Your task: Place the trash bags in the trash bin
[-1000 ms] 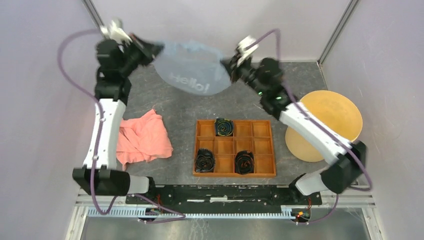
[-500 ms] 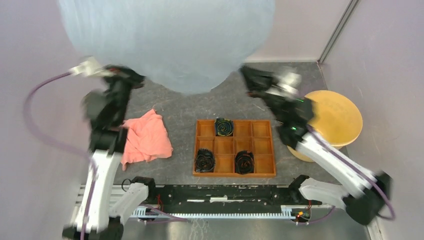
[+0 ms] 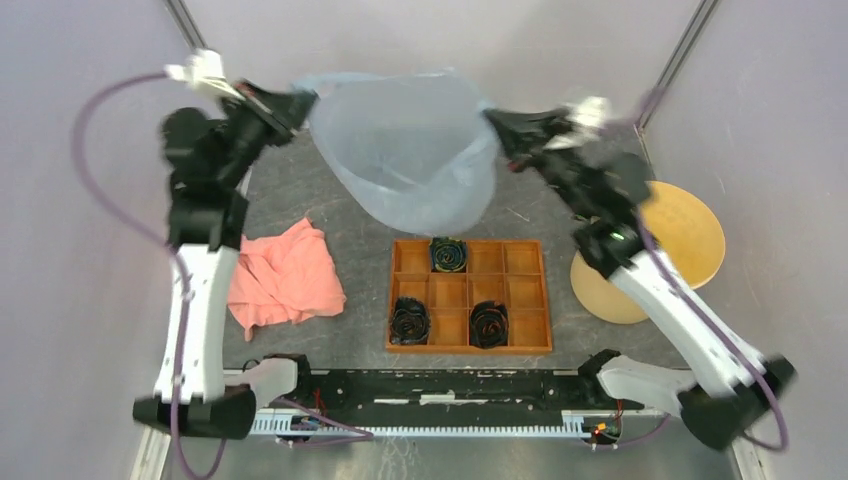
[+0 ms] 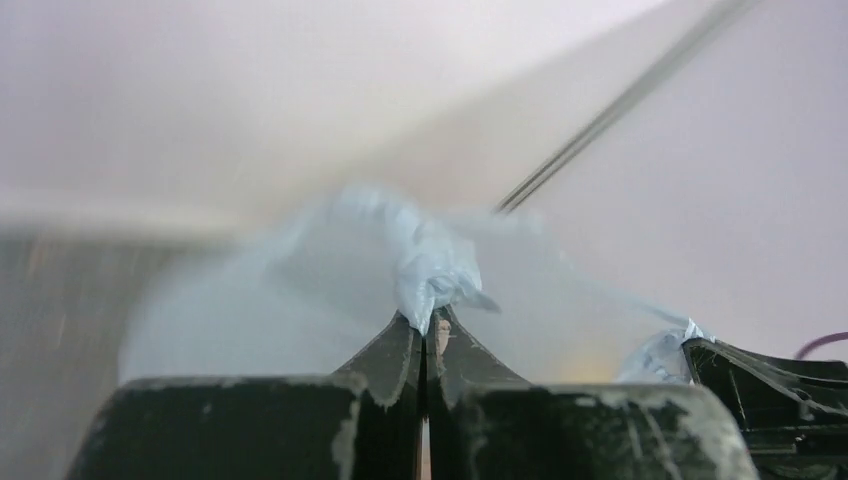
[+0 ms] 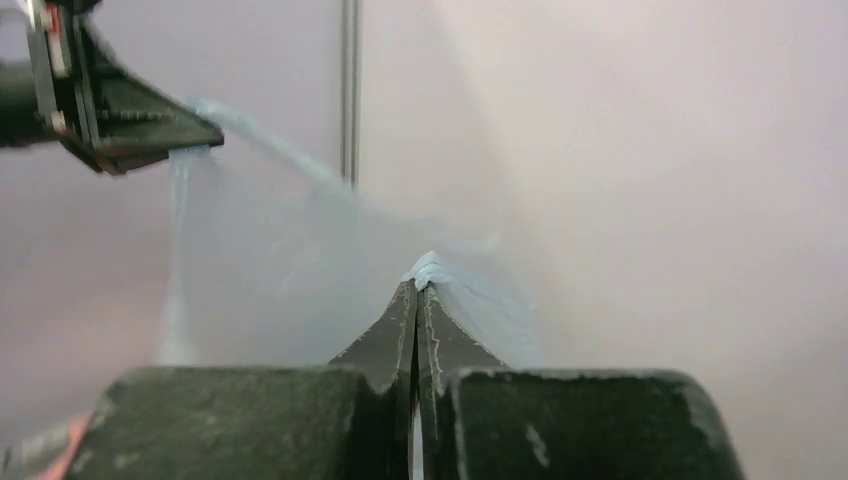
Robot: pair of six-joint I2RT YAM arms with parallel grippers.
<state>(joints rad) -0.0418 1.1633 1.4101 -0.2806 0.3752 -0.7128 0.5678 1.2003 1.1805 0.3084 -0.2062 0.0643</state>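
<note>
Above table (image 3: 365, 290), bag (image 3: 410, 150) between high arms (image 3: 205, 290) (image 3: 680, 310)

The left arm (image 3: 205, 290) and right arm (image 3: 680, 315) are white with black joints and scratched black jaws. Each has a purple cable (image 3: 80, 140).

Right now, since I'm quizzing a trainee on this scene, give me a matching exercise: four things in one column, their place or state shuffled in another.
1. trash bag
2. trash bin
3. pink cloth
4. orange tray

A. holds three black rolls
B. lifted in the air, spread open
C. at the far right
D. crumpled, lying left of the tray

Pairs: 1-B, 2-C, 3-D, 4-A
</note>
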